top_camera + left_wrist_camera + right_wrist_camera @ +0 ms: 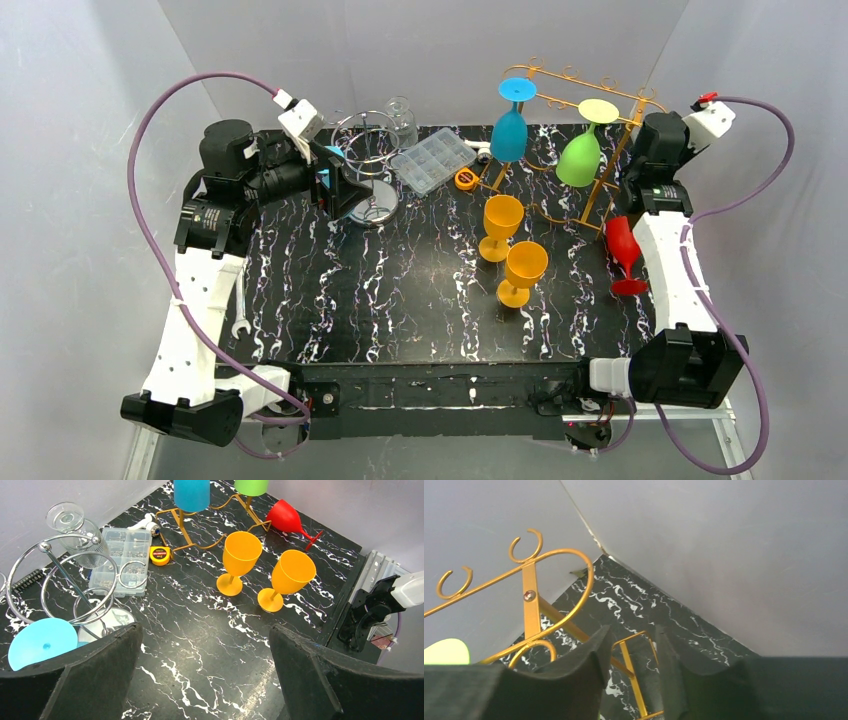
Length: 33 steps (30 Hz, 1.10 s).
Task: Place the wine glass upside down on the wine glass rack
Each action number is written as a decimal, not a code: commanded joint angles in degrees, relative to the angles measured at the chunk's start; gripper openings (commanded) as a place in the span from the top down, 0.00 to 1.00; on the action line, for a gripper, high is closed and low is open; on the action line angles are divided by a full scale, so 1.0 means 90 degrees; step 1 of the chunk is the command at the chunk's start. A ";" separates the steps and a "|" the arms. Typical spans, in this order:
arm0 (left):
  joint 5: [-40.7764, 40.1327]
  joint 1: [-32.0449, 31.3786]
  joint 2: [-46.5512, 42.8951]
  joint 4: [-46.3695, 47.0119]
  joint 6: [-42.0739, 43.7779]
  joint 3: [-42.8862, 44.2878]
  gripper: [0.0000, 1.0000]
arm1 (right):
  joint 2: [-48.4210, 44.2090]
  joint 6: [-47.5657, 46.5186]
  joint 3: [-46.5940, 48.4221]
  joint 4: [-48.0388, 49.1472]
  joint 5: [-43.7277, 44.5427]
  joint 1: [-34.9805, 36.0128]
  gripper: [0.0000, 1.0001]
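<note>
The green glass (578, 160) hangs upside down on the gold rack (530, 610) at the far right of the worktop (400, 300). Its long axis is vertical, with the bowl mouth down and the pale foot on top, resting on the rails. The blue glass (509, 135) hangs the same way just to its left.

The right end effector (632, 640) sits high at the rack's far right end, to the right of the green glass. Its fingers stand a modest gap apart with nothing between them, so it grips nothing. In its wrist view the rack's scrolled end is just to the left, and a lower gold bar shows through the gap. Whether a finger touches the rack cannot be told.

The left end effector (205, 630) is at the far left with its fingers spread wide and empty. It is next to a chrome stand (75, 587), and the foot of a cyan glass (42, 642) shows beside its left finger.

Two orange glasses stand upright, mouths up, near the middle of the worktop in front of the rack, one farther (502, 218) and one nearer (525, 265). A red glass (620, 240) is at the right edge against the right arm. In the left wrist view it looks tipped over, with its stem pointing away from the rack, and the overhead view confirms this.

A clear glass (70, 522) is foot up at the chrome stand. A parts box (122, 555) and a tape measure (160, 556) lie between the stand and the rack. A wrench (240, 328) lies near the left edge.
</note>
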 commanded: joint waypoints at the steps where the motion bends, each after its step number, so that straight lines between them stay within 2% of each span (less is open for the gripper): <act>1: 0.0018 -0.0023 -0.0168 -0.0052 0.0041 0.0026 0.02 | -0.0203 0.0223 -0.0118 0.0569 -0.0465 -0.0023 0.60; 4: 0.0007 -0.0022 -0.0196 -0.0061 0.0046 0.0013 0.02 | -0.0301 0.0314 -0.0165 0.0546 -0.0716 -0.0010 0.74; 6: 0.0007 -0.0022 -0.0201 -0.0061 0.0034 0.0027 0.02 | -0.0396 0.0344 -0.0227 0.0554 -0.0866 0.0014 0.80; 9: 0.0012 -0.0022 -0.0177 -0.0052 -0.0004 0.0048 0.02 | -0.0484 0.0410 -0.0303 0.0573 -0.1127 0.0069 0.86; 12: 0.0043 -0.0020 -0.0112 -0.0046 -0.0031 0.0113 0.02 | -0.0592 0.0505 -0.0384 0.0570 -0.1367 0.0075 0.88; 15: 0.0056 -0.0022 -0.0059 -0.0042 -0.0101 0.0239 0.02 | -0.0713 0.0417 -0.0371 0.0600 -0.1346 0.0075 0.81; 16: 0.0063 -0.0024 -0.0056 -0.0042 -0.0116 0.0260 0.02 | -0.0725 0.0360 -0.0313 0.0577 -0.1210 0.0075 0.75; 18: 0.0075 -0.0023 -0.0057 -0.0025 -0.0132 0.0247 0.02 | -0.0708 0.0306 -0.0153 0.0497 -0.1038 0.0075 0.49; 20: 0.0125 -0.0019 -0.0076 -0.0017 -0.0144 0.0168 0.02 | -0.0658 0.0305 0.0041 0.0453 -0.1050 0.0070 0.41; 28: 0.0134 -0.0025 -0.0264 0.0035 -0.0120 -0.0206 0.02 | -0.0921 0.0841 -0.0151 0.0838 -0.1187 0.0046 0.40; 33: 0.0230 -0.0022 -0.0207 0.0055 -0.0195 -0.0136 0.02 | -0.0834 0.1245 -0.0098 0.0989 -0.0950 -0.0119 0.51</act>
